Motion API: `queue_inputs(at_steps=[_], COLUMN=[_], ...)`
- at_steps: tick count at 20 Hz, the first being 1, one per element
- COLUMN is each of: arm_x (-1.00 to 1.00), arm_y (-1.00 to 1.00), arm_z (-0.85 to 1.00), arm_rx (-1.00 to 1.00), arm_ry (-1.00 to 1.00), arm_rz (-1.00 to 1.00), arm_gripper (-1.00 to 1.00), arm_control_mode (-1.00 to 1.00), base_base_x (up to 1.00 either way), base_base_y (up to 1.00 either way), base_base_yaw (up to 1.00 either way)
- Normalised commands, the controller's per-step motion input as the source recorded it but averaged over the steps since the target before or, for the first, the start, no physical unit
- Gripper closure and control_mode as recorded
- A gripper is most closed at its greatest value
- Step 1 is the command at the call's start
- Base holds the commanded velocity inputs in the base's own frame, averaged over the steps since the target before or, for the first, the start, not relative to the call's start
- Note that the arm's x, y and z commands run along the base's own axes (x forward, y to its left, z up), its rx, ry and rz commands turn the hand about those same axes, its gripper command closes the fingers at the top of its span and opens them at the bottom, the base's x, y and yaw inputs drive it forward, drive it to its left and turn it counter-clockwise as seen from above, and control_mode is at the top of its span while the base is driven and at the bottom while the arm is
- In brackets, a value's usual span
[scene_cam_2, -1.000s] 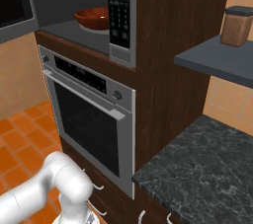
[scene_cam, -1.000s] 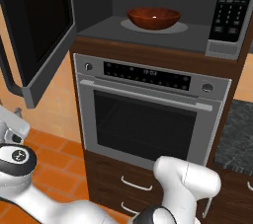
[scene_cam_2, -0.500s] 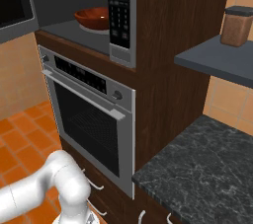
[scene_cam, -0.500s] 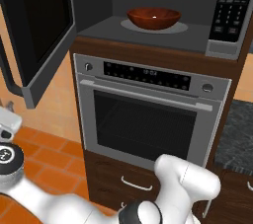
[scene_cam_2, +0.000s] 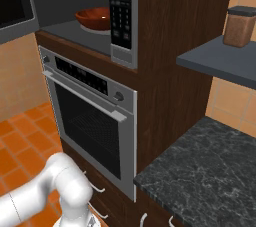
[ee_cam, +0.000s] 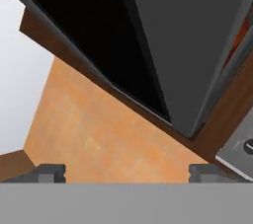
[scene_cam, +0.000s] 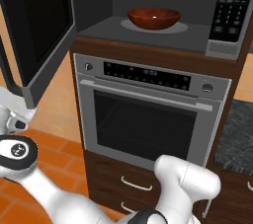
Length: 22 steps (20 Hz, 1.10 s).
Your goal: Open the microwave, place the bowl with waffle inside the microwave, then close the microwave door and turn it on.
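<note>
From the camera behind the arm on its left, the microwave (scene_cam: 163, 16) stands built into dark wood above a steel oven (scene_cam: 148, 114). The microwave door (scene_cam: 37, 30) is swung wide open to the left, its black window facing the room. Inside, the reddish-brown bowl (scene_cam: 153, 18) sits on the round grey turntable (scene_cam: 175, 27), near the middle of the cavity floor. Whether the waffle lies in it cannot be made out from here (the bowl's inside shows only a small bright glint). The keypad panel (scene_cam: 232, 8) is at the microwave's right edge. The white arm bends low at the bottom of this picture.

From the camera on the right, the bowl shows at the right of the open cavity, behind the keypad panel's edge. A dark stone counter (scene_cam_2: 205, 171) fills the lower right, and a brown canister (scene_cam_2: 239, 25) stands on a grey shelf (scene_cam_2: 215, 61) above it.

From the camera on the hand, the gripper (ee_cam: 126, 171) has its jaws spread wide with nothing between them. It looks up at the underside and black window of the open door, with orange wall behind.

As a judgement: opening and placing look done. Closing the door and pressing the keypad remain, and the hand seems set below the door for the push.
</note>
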Motion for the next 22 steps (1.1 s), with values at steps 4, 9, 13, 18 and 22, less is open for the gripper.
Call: queue_inputs(at_steps=[4,9,13,18,22], arm_x=[0.00,-0.10,-0.16,-0.03,0.00], arm_y=[-0.63,-0.76,-0.80,-0.88,-0.96], arm_z=[0.34,0.40,0.38,0.37,0.45], arm_rx=[0.09,0.11,0.12,0.17,0.19], arm_ry=[-0.21,-0.29,-0.33,-0.24,-0.16], arm_rz=[0.00,0.00,0.00,0.00,0.00], arm_gripper=[-1.00,-1.00,-1.00,-1.00,-1.00], arm_control_mode=[-1.00,-1.00,-1.00,-1.00,-1.00], base_base_x=[0.00,0.00,0.00,0.00,0.00], base_base_y=[0.00,0.00,0.00,0.00,0.00], base_base_yaw=[0.00,0.00,0.00,0.00,0.00])
